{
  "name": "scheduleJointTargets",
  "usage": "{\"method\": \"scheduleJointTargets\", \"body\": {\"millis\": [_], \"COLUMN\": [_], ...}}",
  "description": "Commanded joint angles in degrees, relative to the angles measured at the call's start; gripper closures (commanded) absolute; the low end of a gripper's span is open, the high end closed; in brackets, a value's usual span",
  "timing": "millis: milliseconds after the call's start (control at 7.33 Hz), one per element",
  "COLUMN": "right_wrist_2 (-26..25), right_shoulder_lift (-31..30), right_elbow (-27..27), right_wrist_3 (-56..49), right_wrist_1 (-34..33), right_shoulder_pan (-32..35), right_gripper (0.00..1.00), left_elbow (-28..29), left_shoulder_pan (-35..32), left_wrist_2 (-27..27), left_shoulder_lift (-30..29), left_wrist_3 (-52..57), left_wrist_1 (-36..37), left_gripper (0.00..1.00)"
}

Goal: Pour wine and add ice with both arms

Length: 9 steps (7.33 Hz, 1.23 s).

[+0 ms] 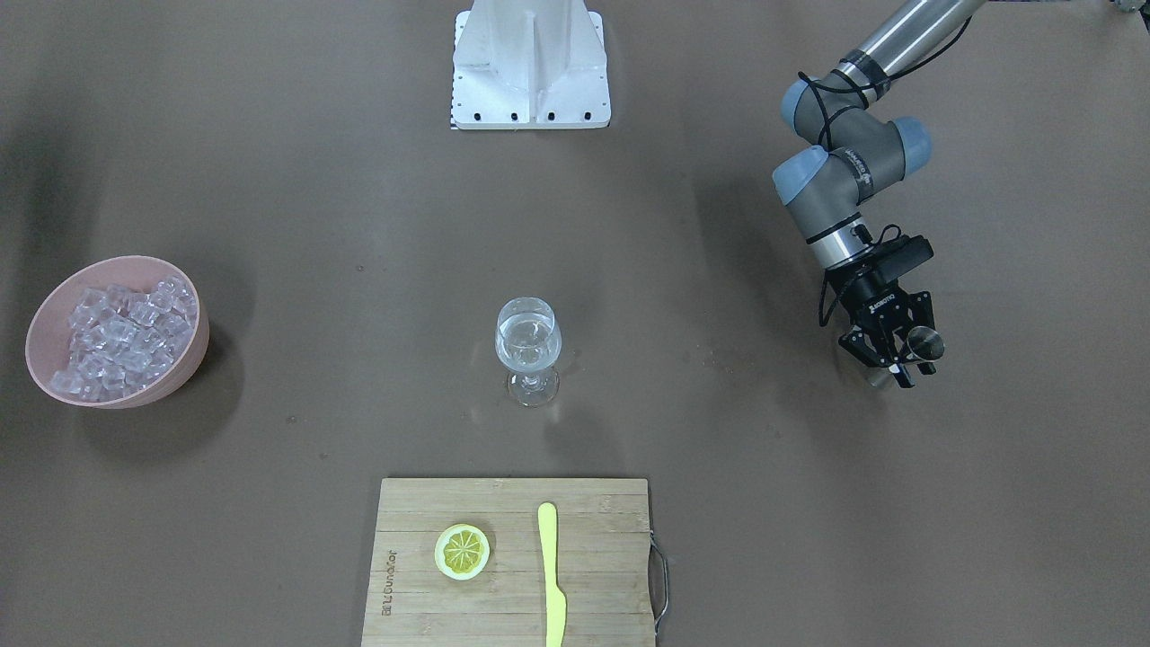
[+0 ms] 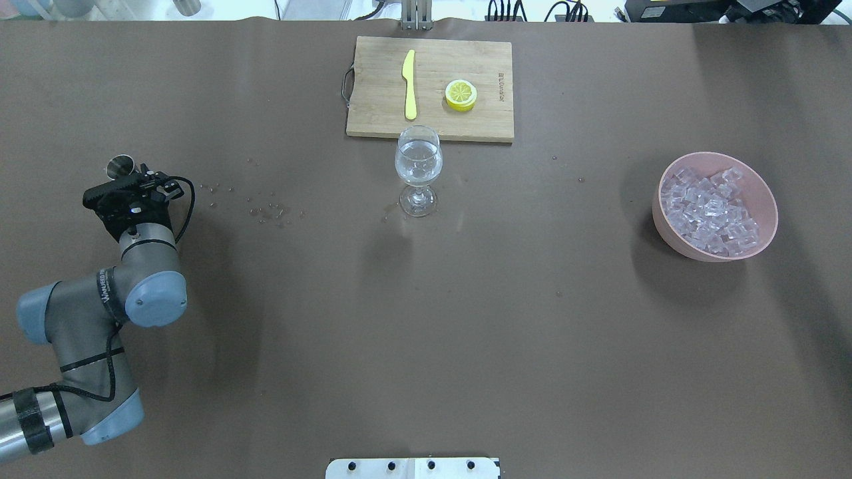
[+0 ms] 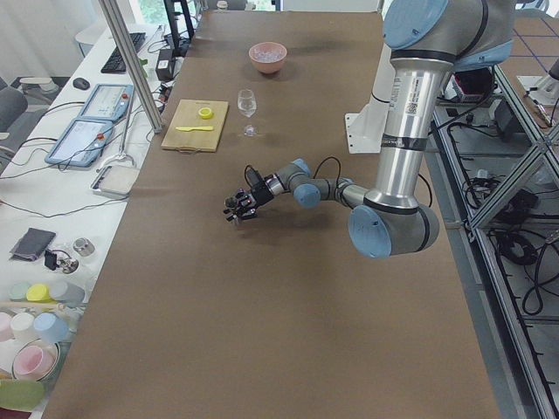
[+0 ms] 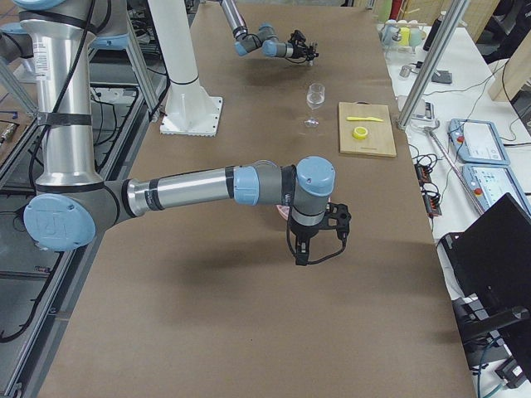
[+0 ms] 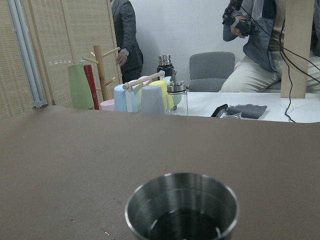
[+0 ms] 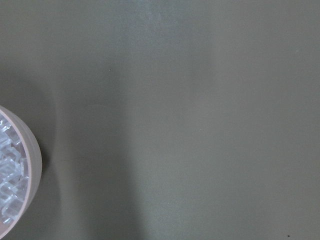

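A wine glass (image 1: 528, 346) with a little clear wine stands at the table's middle, and also shows in the overhead view (image 2: 418, 163). A pink bowl (image 1: 184, 359) heaped with ice cubes (image 1: 121, 337) sits far off on the right arm's side (image 2: 765, 199). My left gripper (image 1: 898, 361) is closing on a small steel cup (image 1: 924, 344), upright and low over the table, well to the side of the glass. The left wrist view shows the cup (image 5: 181, 207) nearly empty. My right gripper (image 4: 311, 245) hangs beside the bowl; it is wide open. The right wrist view shows the bowl's rim (image 6: 31, 150).
A wooden cutting board (image 1: 593, 557) with a lemon slice (image 1: 463, 550) and a yellow knife (image 1: 550, 575) lies beyond the glass. The white pedestal (image 1: 530, 67) stands at the robot's side. Small droplets (image 2: 266, 211) dot the table between cup and glass.
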Motion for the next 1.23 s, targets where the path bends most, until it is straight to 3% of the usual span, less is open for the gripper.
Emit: {"method": "scheduleJointTargets", "body": {"millis": [0, 409, 1092], "right_wrist_2": [-0.03, -0.03, 0.14], "right_shoulder_lift": [0.17, 0.17, 0.17], "right_elbow": [-0.10, -0.01, -0.01], "right_wrist_3": [0.00, 0.09, 0.09], "right_wrist_1": [0.05, -0.04, -0.04], "right_shoulder_pan": [0.00, 0.00, 0.00], "right_gripper": [0.00, 0.00, 0.00], "left_elbow": [0.04, -1.44, -11.97], "left_shoulder_pan": [0.10, -0.16, -2.71], "left_wrist_2": [0.18, 0.18, 0.00], "left_shoulder_lift": [-0.09, 0.09, 0.27], "left_wrist_3": [-0.15, 0.03, 9.76], "left_wrist_1": [0.07, -0.02, 0.16], "left_gripper": [0.66, 1.00, 1.00]}}
